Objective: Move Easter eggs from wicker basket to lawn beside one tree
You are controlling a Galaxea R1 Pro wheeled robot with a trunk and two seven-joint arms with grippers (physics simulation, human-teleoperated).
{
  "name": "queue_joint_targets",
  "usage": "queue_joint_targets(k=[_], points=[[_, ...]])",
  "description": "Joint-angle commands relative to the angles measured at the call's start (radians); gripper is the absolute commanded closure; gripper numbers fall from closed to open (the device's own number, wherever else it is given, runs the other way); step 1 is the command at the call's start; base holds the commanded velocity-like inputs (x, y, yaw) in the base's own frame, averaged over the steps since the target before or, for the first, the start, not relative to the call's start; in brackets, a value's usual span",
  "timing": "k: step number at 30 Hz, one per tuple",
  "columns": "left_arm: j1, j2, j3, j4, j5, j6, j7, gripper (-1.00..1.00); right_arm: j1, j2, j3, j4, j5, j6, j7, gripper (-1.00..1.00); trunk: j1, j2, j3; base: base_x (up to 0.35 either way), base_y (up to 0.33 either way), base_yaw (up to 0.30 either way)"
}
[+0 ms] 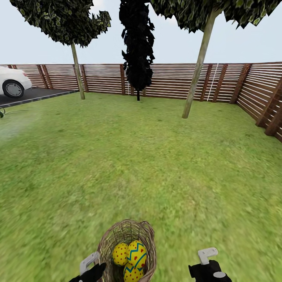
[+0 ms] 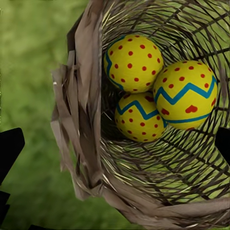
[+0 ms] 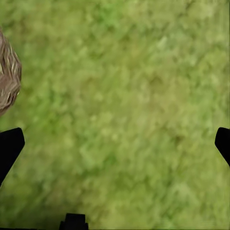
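The wicker basket (image 1: 105,244) stands on the lawn (image 1: 141,168) at the near edge of the head view. Three yellow Easter eggs with red dots and blue zigzags lie inside it: one (image 2: 133,62), a second (image 2: 187,93) and a third (image 2: 139,117) touching each other. My left gripper (image 1: 93,270) hangs over the basket's left rim, open, its dark fingertips (image 2: 9,148) wide apart with nothing held. My right gripper (image 1: 207,266) is open over bare grass to the right of the basket, whose rim (image 3: 7,81) shows at the edge of the right wrist view.
Two pale-trunked trees stand far ahead, one at the left (image 1: 77,70) and one at the right (image 1: 199,66), with a black column-shaped tree (image 1: 137,47) between them. A brown slatted fence (image 1: 172,80) closes the back and right. A white car (image 1: 13,82) sits on paving at far left.
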Motion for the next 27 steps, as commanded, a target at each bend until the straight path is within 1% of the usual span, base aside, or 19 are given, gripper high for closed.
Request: queue_joint_targets(k=[1, 3, 6, 8, 11, 18, 27], points=[[0.000, -0.001, 0.018, -0.002, 0.007, 0.007, -0.002, -1.00, 0.000, -0.003, 0.000, -0.007, 0.009, -0.012, 0.003, -1.00, 0.004, -0.008, -0.004, 0.000, 0.000, 0.000], [0.000, -0.002, 0.028, -0.001, 0.007, -0.002, 0.000, -1.00, 0.000, -0.014, -0.006, -0.023, 0.009, -0.044, 0.028, -1.00, 0.012, -0.022, -0.010, 0.000, 0.000, 0.000], [0.000, -0.003, 0.030, -0.001, 0.007, -0.020, 0.000, -1.00, 0.000, -0.029, -0.021, -0.087, 0.008, -0.055, 0.095, -1.00, 0.023, -0.043, -0.020, 0.000, 0.000, 0.000], [0.000, -0.004, 0.031, -0.001, 0.007, -0.024, 0.000, -1.00, 0.000, -0.031, -0.031, -0.121, 0.008, -0.056, 0.133, -1.00, 0.031, -0.057, -0.026, 0.000, 0.000, 0.000], [0.000, -0.005, 0.031, 0.000, 0.007, -0.026, 0.000, -1.00, 0.000, -0.033, -0.045, -0.145, 0.006, -0.060, 0.159, -1.00, 0.042, -0.078, -0.035, 0.000, 0.000, 0.000], [0.000, -0.020, 0.031, 0.001, 0.006, -0.027, 0.000, -1.00, 0.000, -0.033, -0.098, -0.160, 0.003, -0.062, 0.167, -1.00, 0.069, -0.127, -0.057, 0.000, 0.000, 0.000], [0.000, -0.021, 0.031, 0.001, 0.007, -0.027, 0.000, -1.00, 0.000, -0.033, -0.106, -0.162, 0.003, -0.062, 0.167, -1.00, 0.104, -0.190, -0.086, 0.000, 0.000, 0.000]])
